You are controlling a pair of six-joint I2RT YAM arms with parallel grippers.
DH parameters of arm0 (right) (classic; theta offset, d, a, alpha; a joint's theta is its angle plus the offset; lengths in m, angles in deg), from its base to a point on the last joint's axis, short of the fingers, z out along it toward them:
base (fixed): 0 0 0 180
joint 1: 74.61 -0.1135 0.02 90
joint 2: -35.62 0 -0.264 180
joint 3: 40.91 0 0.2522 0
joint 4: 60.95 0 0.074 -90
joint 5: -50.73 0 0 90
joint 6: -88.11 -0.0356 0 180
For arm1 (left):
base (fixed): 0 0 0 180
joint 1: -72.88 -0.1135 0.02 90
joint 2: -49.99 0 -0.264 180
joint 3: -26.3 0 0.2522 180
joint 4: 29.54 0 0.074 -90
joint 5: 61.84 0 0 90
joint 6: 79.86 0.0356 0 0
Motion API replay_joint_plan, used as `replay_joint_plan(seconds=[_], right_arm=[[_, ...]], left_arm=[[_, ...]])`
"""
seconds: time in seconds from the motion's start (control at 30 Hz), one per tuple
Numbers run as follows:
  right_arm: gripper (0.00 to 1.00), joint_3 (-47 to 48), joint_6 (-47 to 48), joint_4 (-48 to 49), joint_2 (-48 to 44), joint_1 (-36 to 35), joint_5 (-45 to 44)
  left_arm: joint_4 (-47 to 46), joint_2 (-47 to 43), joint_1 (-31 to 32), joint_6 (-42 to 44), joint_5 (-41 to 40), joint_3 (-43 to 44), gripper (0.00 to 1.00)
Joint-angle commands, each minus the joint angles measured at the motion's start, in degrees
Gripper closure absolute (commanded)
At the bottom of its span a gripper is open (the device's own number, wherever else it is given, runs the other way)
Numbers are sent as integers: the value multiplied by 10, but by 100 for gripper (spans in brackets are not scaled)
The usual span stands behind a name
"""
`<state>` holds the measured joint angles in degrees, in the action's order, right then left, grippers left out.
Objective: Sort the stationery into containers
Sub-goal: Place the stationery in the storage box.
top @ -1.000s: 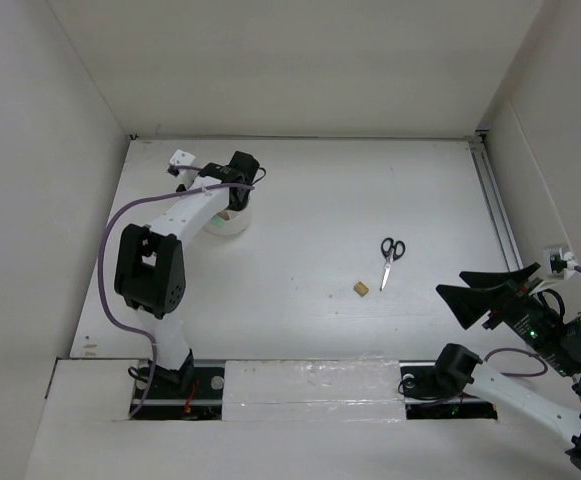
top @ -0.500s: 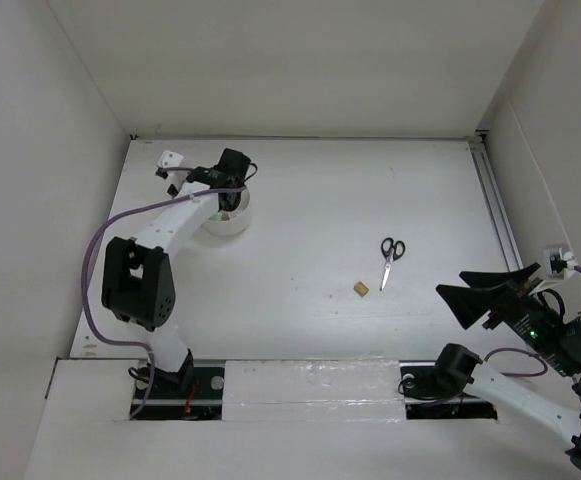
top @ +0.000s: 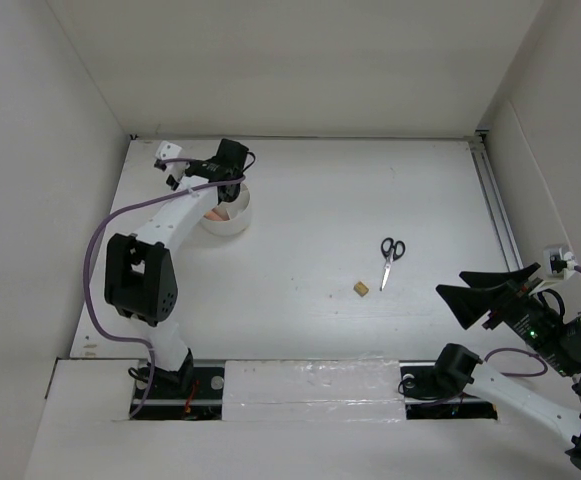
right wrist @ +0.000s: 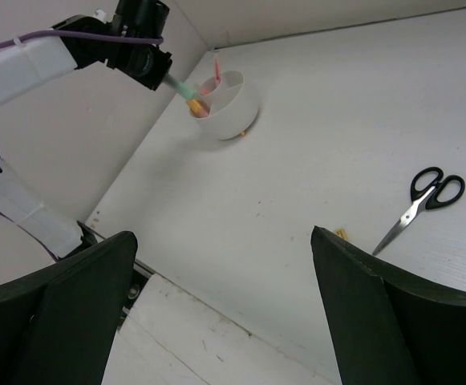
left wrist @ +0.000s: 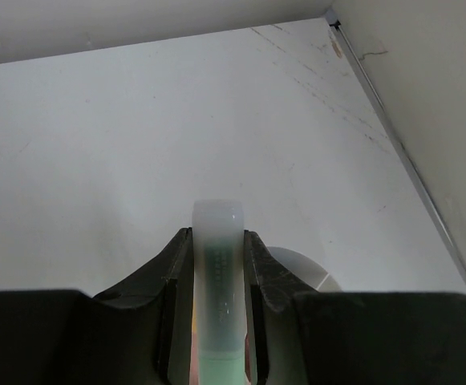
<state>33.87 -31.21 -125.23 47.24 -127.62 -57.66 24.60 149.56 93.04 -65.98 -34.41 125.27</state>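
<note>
Tool on my left arm (left wrist: 217, 265) is nearly closed and pinches a green highlighter (left wrist: 218, 220) from both sides. The pale cap end sticks out past my fingers (left wrist: 258, 265). The highlighter hangs slanted over the white cup (right wrist: 237, 108), and its low end dips just inside the rim. The cup sits at about 10 o'clock on the surface (top: 310, 190). A thin red pen (right wrist: 215, 70) stands in it, and I see something orange beside it.

I think the highlighter is light and stiff. It is smooth, round plastic, so it can slip or turn in a loose pinch. I hold it across the thick part of its body, and that seems a good place.

My right tool (right wrist: 222, 241) is wide open and holds nothing. It waits near the edge at about 4 o'clock.

The black-handled scissors (top: 391, 258) lie flat at about 3 o'clock, with the handles to the far side. They look hard and thin, and they hug the surface, so getting under them may be tricky. I would grab them where the blades meet the handles.

The tiny tan eraser (top: 360, 288) sits near them at about 5 o'clock, not touching. It is likely very light and a bit soft. I would pinch two flat sides gently, so it does not pop away.
</note>
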Motion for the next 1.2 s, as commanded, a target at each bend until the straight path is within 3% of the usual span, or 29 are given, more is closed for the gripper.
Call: replay_joint_plan(seconds=[0.0,0.57,1.17], right_arm=[[5,7,6,25,0,-6,5],[5,2,6,25,-5,-6,5],[5,2,11,31,-11,-6,5]], left_arm=[[21,-10,1,-79,-78,3,100],[135,35,1,-176,-95,29,100],[102,35,1,-150,-89,40,100]])
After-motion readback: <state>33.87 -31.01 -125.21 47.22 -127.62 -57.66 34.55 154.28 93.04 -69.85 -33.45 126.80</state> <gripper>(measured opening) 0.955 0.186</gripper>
